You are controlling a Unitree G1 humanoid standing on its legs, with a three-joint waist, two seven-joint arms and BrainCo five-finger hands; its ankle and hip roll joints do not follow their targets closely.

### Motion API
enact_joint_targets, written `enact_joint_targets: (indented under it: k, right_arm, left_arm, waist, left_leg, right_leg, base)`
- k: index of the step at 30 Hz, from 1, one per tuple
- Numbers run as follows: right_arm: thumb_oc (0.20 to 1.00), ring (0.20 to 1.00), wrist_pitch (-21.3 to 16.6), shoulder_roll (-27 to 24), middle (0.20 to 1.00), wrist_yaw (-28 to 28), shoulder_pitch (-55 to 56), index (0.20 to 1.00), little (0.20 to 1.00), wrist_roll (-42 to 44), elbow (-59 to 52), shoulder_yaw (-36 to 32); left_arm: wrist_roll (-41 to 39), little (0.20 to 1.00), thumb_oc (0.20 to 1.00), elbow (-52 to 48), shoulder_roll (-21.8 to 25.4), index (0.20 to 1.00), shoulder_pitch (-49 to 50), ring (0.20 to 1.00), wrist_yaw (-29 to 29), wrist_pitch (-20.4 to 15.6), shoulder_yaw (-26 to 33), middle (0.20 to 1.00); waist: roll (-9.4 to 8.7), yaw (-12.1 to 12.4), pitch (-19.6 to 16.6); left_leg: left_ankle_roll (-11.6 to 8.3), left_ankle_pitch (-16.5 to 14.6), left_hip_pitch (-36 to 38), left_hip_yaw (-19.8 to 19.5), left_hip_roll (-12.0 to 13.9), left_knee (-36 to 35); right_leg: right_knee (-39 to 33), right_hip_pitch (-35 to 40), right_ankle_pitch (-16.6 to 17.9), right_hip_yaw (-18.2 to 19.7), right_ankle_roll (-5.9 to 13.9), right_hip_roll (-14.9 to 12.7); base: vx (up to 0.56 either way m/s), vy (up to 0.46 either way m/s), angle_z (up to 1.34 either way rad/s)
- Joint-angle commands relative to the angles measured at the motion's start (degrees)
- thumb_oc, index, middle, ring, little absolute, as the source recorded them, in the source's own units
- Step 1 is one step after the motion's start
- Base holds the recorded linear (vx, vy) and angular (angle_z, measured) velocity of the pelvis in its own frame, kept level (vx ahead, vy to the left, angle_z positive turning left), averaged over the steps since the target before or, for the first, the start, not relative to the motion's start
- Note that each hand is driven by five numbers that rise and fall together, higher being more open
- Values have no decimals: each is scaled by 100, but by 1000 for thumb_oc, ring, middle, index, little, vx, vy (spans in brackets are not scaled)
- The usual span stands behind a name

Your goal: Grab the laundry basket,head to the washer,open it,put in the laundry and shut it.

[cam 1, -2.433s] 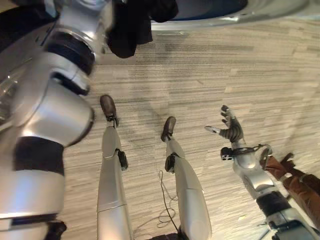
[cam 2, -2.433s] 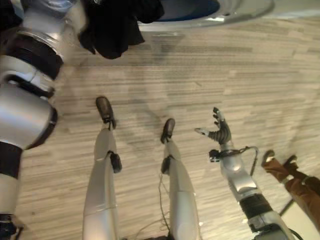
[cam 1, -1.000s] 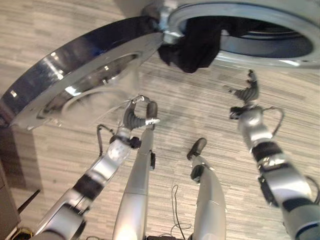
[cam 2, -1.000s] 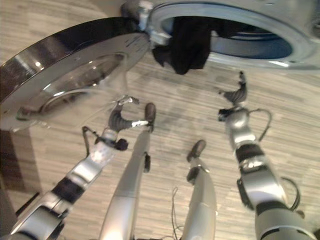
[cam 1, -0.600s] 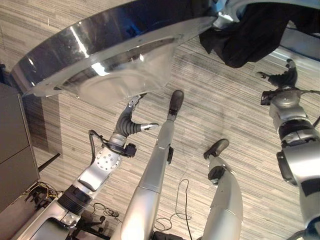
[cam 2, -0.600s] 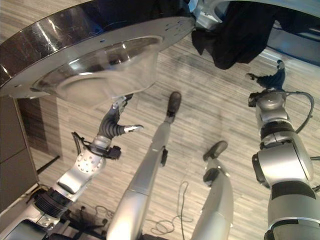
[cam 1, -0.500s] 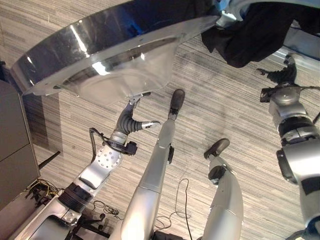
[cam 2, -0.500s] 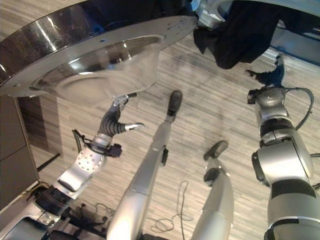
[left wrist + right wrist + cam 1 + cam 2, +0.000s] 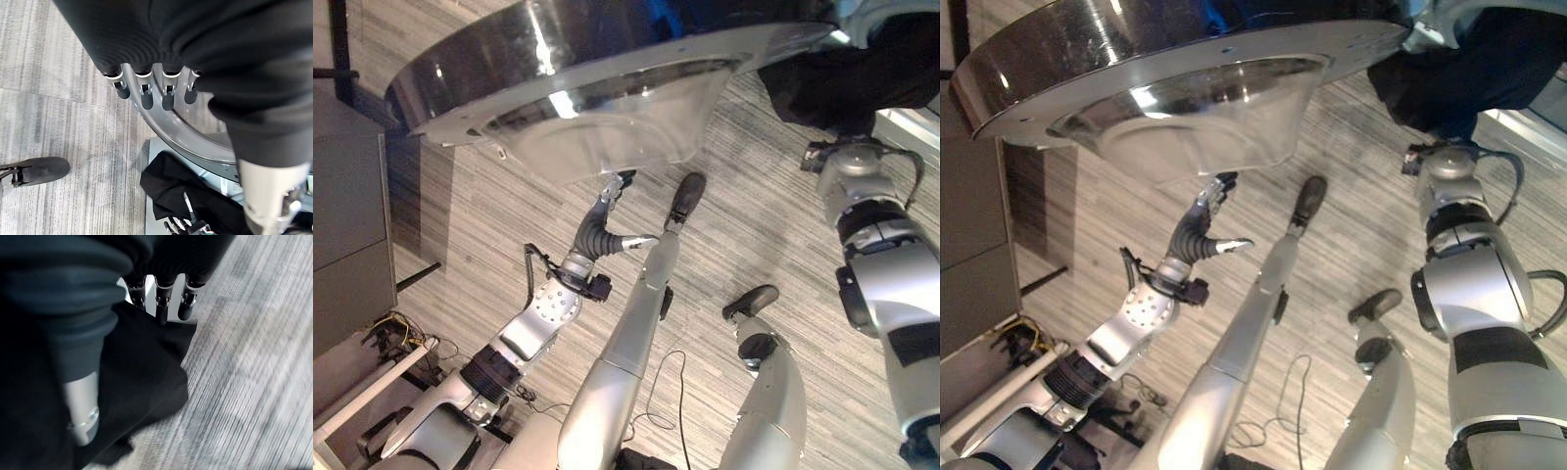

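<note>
Laundry [image 9: 142,362] hangs below washer door [image 9: 597,88]; right hand [image 9: 161,298], fingers straight, should push it in; left hand [image 9: 607,230] open.

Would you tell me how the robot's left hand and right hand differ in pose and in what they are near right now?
The left hand hangs under the open washer door, apart from it, fingers relaxed and holding nothing; the right hand reaches up to the black garment hanging from the washer opening, its straight fingers at the cloth. The left hand is away from the garment; the right is right against it. Neither hand grips anything.
</note>
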Motion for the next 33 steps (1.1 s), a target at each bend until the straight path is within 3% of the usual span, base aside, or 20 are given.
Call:
enact_joint_targets:
  k: [1, 2, 3, 4, 5, 13, 19, 20, 23, 25, 28, 30, 33]
  right_arm:
    - [1000, 1000, -431, -323, 1000, 281, -524, 1000, 1000, 393, -312, 202]
    - [1000, 1000, -427, -343, 1000, 272, -563, 1000, 1000, 517, -272, 122]
    - [768, 768, -446, -392, 768, 284, -621, 768, 768, 679, -215, 26]
    - [661, 661, -458, -437, 661, 272, -670, 661, 661, 806, -200, -30]
    - [200, 200, -472, -510, 200, 275, -758, 200, 200, 926, -153, -61]
    - [200, 200, -797, -616, 200, 244, -462, 200, 200, 1249, -790, -89]
    - [200, 200, -1314, 7, 200, 287, 77, 200, 200, 2078, -1364, -692]
    - [200, 200, -1451, 334, 200, 302, 207, 200, 200, 2298, -1539, -857]
    - [200, 200, -1582, 653, 200, 322, 388, 200, 200, 2346, -1937, -893]
    - [200, 200, -1822, 1022, 200, 286, 667, 200, 200, 2370, -2789, -901]
    - [200, 200, -2461, 1373, 200, 53, 1145, 200, 200, 2328, -4357, -1289]
    - [200, 200, -2594, 1410, 200, -92, 1273, 200, 200, 2244, -4772, -1460]
    - [200, 200, -2971, 980, 200, -760, 1100, 200, 200, 1782, -5062, -2029]
  left_arm:
    - [18, 1000, 1000, -184, -360, 1000, -315, 1000, 24, -192, -136, 1000]
    - [21, 1000, 1000, -179, -367, 1000, -317, 1000, 25, -185, -137, 1000]
    - [22, 1000, 1000, -171, -372, 1000, -326, 1000, 35, -174, -140, 1000]
    - [26, 1000, 1000, -160, -372, 1000, -322, 1000, 51, -171, -132, 1000]
    - [38, 1000, 1000, -131, -372, 1000, -330, 1000, 65, -158, -139, 1000]
    - [114, 1000, 1000, -66, -367, 1000, -179, 1000, 163, -149, 78, 1000]
    - [190, 1000, 1000, 141, -476, 1000, -196, 1000, 283, -150, 86, 1000]
    - [228, 1000, 1000, 213, -505, 1000, -230, 1000, 313, -138, 59, 1000]
    - [260, 1000, 1000, 242, -523, 1000, -232, 1000, 355, -156, 95, 1000]
    - [255, 1000, 1000, 222, -527, 1000, -163, 1000, 379, -145, 169, 1000]
    - [286, 1000, 1000, 147, -414, 1000, 118, 1000, 473, -144, 322, 1000]
    - [275, 1000, 1000, 114, -354, 1000, 228, 1000, 499, -141, 378, 1000]
    - [177, 1000, 1000, 20, -214, 1000, 473, 1000, 474, -187, 436, 1000]
  waist:
    - [498, 294, 91]
    - [516, 312, 86]
    - [528, 339, 73]
    - [541, 358, 67]
    - [553, 387, 41]
    - [426, 213, 34]
    - [224, -65, 103]
    - [176, -125, 117]
    - [109, -208, 120]
    - [15, -306, 112]
    - [-129, -549, 32]
    - [-167, -606, 9]
    - [-159, -680, -136]
  left_leg:
    - [-142, -1177, 87, 377, 81, 478]
    - [-139, -1179, 76, 366, 70, 483]
    - [-134, -1183, 41, 348, 45, 493]
    - [-128, -1188, 16, 343, 32, 514]
    - [-123, -1190, -7, 329, 16, 526]
    - [-135, -1173, 100, 385, 61, 515]
    - [-183, -1157, 387, 518, 217, 474]
    - [-204, -1143, 513, 552, 278, 427]
    - [-234, -1111, 658, 603, 343, 352]
    - [-257, -1078, 799, 639, 381, 292]
    - [-284, -1071, 1046, 673, 422, 225]
    - [-288, -1086, 1109, 688, 425, 227]
    - [-316, -1101, 1227, 662, 407, 184]
  right_leg:
    - [-453, 167, 431, 188, 193, 112]
    - [-416, 150, 418, 182, 195, 99]
    - [-360, 117, 390, 170, 200, 69]
    - [-308, 90, 368, 163, 202, 51]
    - [-244, 54, 344, 171, 204, 27]
    - [-216, 107, 397, 223, 180, 17]
    - [-562, 456, 545, 238, 115, 131]
    - [-740, 603, 613, 238, 108, 201]
    - [-931, 766, 691, 242, 101, 265]
    - [-1113, 935, 774, 255, 91, 346]
    - [-1356, 1239, 866, 314, 59, 448]
    - [-1426, 1331, 878, 327, 49, 461]
    - [-1615, 1566, 865, 301, 29, 484]
  base:
    - [19, -22, 12]
    - [16, -8, 10]
    - [20, 7, 8]
    - [22, 15, 8]
    - [18, 41, 8]
    - [-3, 28, 4]
    - [-25, 31, -6]
    - [-41, 15, -27]
    - [-28, 3, -27]
    - [-21, -17, -21]
    - [-16, 6, -10]
    - [-4, 1, -8]
    - [9, -27, -8]
